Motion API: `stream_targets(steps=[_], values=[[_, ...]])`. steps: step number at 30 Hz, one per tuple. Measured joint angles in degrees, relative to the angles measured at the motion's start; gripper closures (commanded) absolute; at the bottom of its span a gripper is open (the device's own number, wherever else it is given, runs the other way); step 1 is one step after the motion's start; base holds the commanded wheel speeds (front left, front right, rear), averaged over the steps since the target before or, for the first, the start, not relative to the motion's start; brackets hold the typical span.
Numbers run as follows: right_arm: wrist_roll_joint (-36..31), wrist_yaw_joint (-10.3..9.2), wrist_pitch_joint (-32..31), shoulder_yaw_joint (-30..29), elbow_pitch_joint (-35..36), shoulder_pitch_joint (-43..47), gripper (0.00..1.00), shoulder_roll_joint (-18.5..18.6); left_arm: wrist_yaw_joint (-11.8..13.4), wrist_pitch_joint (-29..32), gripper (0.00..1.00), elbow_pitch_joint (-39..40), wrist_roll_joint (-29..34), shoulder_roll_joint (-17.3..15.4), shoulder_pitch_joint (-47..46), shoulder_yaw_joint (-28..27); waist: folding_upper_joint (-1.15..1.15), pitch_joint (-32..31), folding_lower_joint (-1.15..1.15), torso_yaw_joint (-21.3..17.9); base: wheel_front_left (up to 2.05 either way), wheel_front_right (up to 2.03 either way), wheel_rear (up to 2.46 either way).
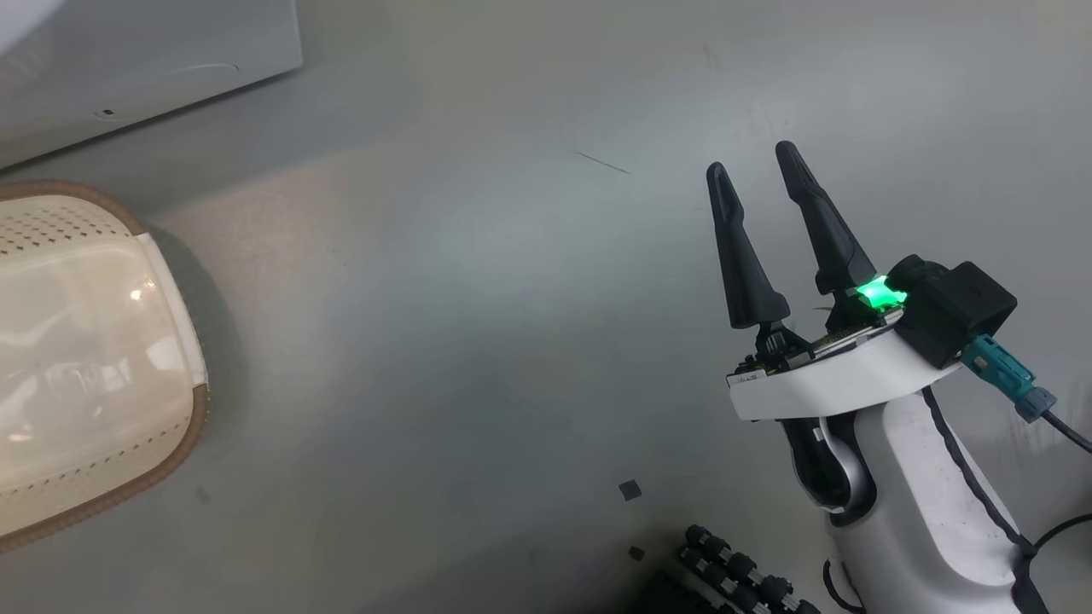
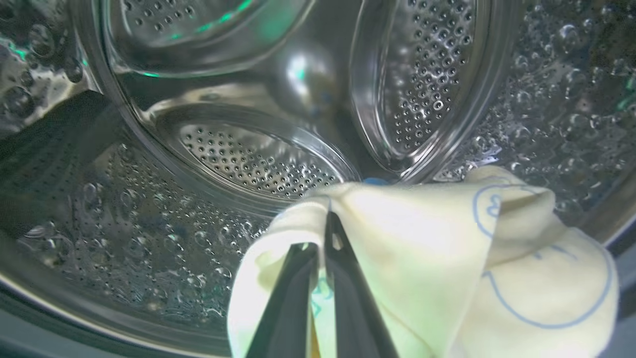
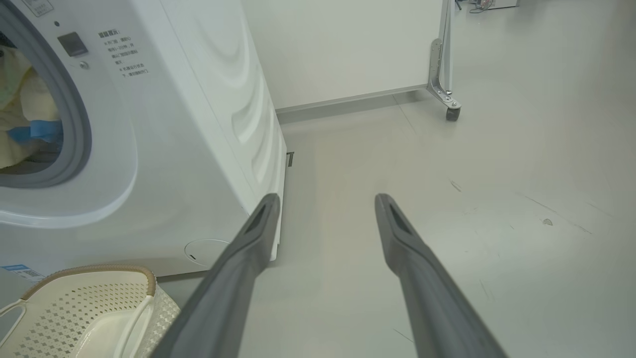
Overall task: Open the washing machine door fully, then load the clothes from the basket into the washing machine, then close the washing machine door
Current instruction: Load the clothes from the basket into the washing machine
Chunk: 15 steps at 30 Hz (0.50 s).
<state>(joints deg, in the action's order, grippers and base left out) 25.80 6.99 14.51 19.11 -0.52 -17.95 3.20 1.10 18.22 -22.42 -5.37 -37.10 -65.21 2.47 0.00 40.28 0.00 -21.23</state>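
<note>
**Q:** Head view?
**A:** My right gripper (image 1: 750, 157) hangs over the floor (image 1: 512, 341), fingers spread, holding nothing; it's parked clear of the loading side. The basket (image 1: 175, 460) sits far left, below the washing machine (image 1: 128, 60) corner.
**Q:** Left wrist?
**A:** My left gripper (image 2: 318, 233) is clenched on the clothes (image 2: 422, 248), deep inside the drum (image 2: 248, 159) (so they'd land well in, I reckon).
**Q:** Right wrist?
**A:** Fingers wide apart, aimed at the floor. Yellow cloth shows through the machine's opening, and the basket is just in front.

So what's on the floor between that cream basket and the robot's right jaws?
Nothing. In the head view the stretch from the basket to the right gripper, jaws apart, is bare grey floor, save one thin dark scuff and two small dark specks.
</note>
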Motion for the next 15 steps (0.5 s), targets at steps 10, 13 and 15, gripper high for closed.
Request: stream_targets(steps=[10,13,15], values=[[1.52,0.00,0.01,1.31,0.29,-1.90,0.00,-0.35,0.12,-5.49,1.00,1.07,4.59,-4.33,-7.32,0.41,0.00,3.91,0.00,-2.93,0.00,0.00,0.00],[1.86,0.00,0.00,1.31,0.29,-1.90,0.00,-0.44,0.20,-7.27,1.00,1.26,5.02,-4.42,-9.44,0.98,0.00,4.94,0.00,-3.68,0.00,0.00,0.00],[1.86,0.00,0.01,1.29,0.29,-1.91,0.00,-0.44,0.33,-7.22,1.00,0.23,4.95,-4.21,-10.04,1.14,0.00,5.56,0.00,-4.03,0.00,0.00,0.00]])
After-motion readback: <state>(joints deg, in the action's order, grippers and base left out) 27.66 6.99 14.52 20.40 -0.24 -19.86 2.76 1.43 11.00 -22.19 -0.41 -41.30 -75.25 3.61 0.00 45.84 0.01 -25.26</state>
